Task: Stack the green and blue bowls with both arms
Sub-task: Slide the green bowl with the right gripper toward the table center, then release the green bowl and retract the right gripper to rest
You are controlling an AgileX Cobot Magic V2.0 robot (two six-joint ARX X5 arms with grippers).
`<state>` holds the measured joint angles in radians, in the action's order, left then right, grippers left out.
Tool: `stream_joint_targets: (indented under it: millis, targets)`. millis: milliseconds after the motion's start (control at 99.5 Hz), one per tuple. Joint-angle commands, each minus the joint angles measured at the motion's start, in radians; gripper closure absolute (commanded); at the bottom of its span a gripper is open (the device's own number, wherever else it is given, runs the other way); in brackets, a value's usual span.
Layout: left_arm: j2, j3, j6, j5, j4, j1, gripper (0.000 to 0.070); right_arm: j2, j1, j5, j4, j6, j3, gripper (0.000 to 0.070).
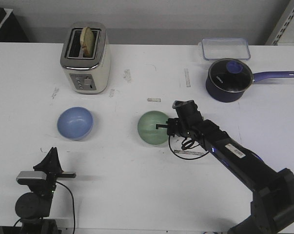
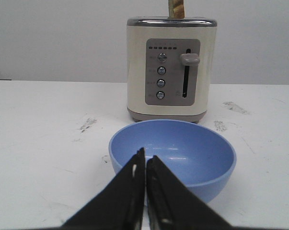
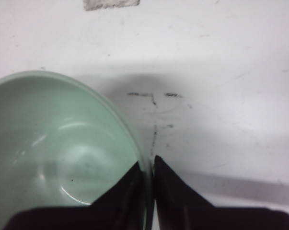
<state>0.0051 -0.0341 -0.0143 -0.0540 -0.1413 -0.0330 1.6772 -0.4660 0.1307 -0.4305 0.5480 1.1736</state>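
The left claw (image 2: 145, 165) sits clenched before the blue bowl (image 1: 75, 123), while the right claw (image 3: 149, 167) pinches the green bowl's (image 1: 153, 127) rim.

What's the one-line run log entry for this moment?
stage: grasping | right gripper: shut on pale green matte bowl rim | left gripper: shut, in front of light blue matte bowl | stacked: no

Matte blue bowl (image 1: 75, 123), faintly glossy green bowl (image 1: 153, 127), scuffed white table (image 1: 137, 185), chrome-topped glossy cream toaster (image 1: 85, 58).
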Motion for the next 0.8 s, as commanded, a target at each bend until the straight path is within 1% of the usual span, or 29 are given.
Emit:
stream_joint_targets:
  millis: [0, 40, 131, 181, 211, 352, 362, 412, 442, 543, 623, 674, 794]
  targets:
    - [-0.002, 0.022, -0.005, 0.001, -0.010, 0.001, 0.0697, 0.029, -0.008, 0.000, 0.004, 0.012, 0.018, 0.0684]
    - [-0.002, 0.022, -0.005, 0.001, -0.010, 0.001, 0.0697, 0.029, -0.010, 0.000, 0.005, 0.013, 0.018, 0.0662]
    - [-0.002, 0.022, -0.005, 0.001, -0.010, 0.001, 0.0697, 0.029, -0.012, 0.000, 0.011, 0.013, 0.018, 0.0542]
    - [-0.002, 0.022, -0.005, 0.001, -0.010, 0.001, 0.0697, 0.029, -0.012, 0.000, 0.011, 0.013, 0.018, 0.0498]
    - [-0.002, 0.022, -0.005, 0.001, -0.010, 0.001, 0.0697, 0.029, -0.012, 0.000, 0.011, 0.012, 0.018, 0.0487]
    - [-0.002, 0.022, -0.005, 0.001, -0.010, 0.001, 0.0697, 0.022, -0.012, 0.000, 0.011, 0.005, 0.018, 0.0479]
    - [-0.002, 0.022, -0.005, 0.001, -0.010, 0.001, 0.0697, -0.002, -0.008, -0.023, 0.014, -0.010, 0.018, 0.0362]
    - [-0.002, 0.022, -0.005, 0.001, -0.010, 0.001, 0.0697, -0.016, -0.003, -0.035, 0.020, -0.031, 0.018, 0.0300]
    - [-0.002, 0.022, -0.005, 0.001, -0.010, 0.001, 0.0697, -0.023, 0.002, -0.040, 0.024, -0.044, 0.018, 0.0282]
    - [-0.002, 0.022, -0.005, 0.002, -0.010, 0.001, 0.0697, -0.055, 0.020, -0.061, 0.026, -0.119, 0.018, 0.0279]
    - [-0.002, 0.022, -0.005, 0.001, -0.010, 0.001, 0.0697, -0.086, 0.028, -0.085, 0.023, -0.235, 0.017, 0.0279]
    - [-0.002, 0.022, -0.005, 0.001, -0.010, 0.001, 0.0697, -0.106, 0.028, -0.114, 0.021, -0.330, 0.017, 0.0280]
    - [-0.002, 0.022, -0.005, 0.001, -0.010, 0.001, 0.0697, -0.158, 0.031, -0.185, 0.016, -0.480, 0.009, 0.0282]
